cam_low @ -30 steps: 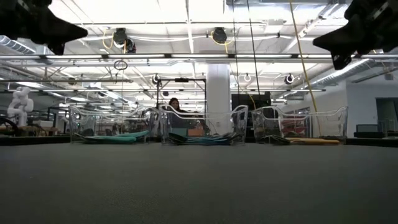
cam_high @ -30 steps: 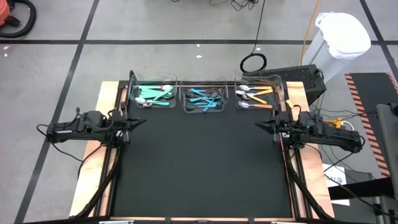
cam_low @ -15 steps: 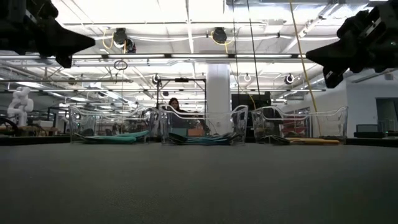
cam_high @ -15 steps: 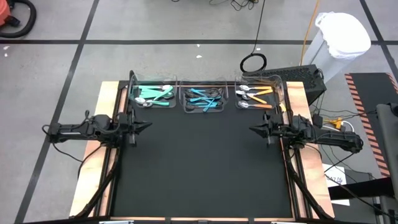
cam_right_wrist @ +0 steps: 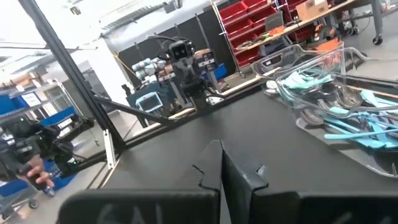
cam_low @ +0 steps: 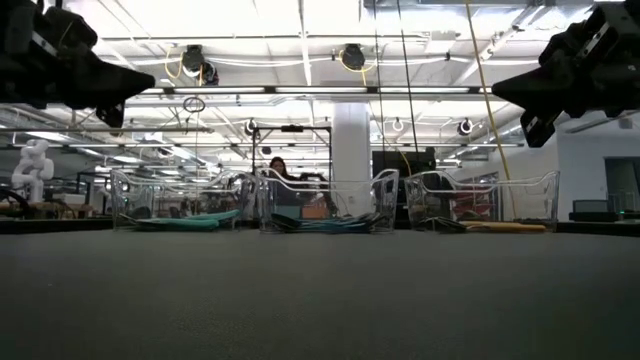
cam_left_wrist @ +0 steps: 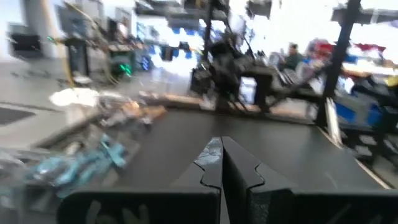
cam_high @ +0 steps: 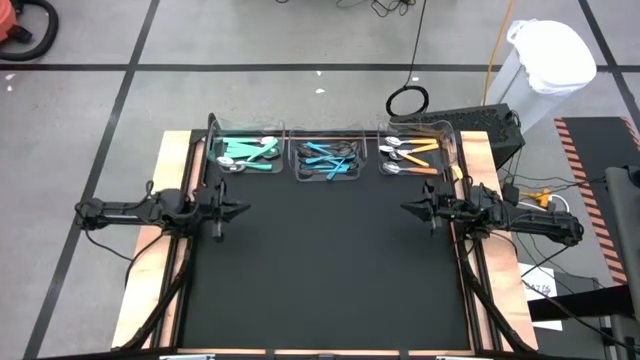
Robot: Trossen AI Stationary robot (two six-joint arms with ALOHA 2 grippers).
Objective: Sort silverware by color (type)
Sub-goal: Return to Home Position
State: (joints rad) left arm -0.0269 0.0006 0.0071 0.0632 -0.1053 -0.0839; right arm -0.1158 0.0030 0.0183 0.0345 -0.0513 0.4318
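The silverware [cam_high: 330,165] lies sorted in three clear bins at the far edge of the black surface [cam_high: 325,270]: teal-handled spoons [cam_high: 245,152] in the left bin [cam_high: 214,160], light blue spoons [cam_high: 318,151] in the middle bin [cam_high: 293,165], and orange-handled spoons [cam_high: 412,152] in the right bin [cam_high: 383,165]. The left gripper [cam_high: 243,211] hovers above the surface's left edge and the right gripper [cam_high: 405,209] above its right edge (tips pointing toward each other). On each, the fingers [cam_left_wrist: 211,165] are pressed together, holding nothing.

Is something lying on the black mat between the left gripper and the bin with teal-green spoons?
Nothing visible. The black mat lies bare between the shut left gripper and the bin of teal-green spoons; the right gripper waits opposite.
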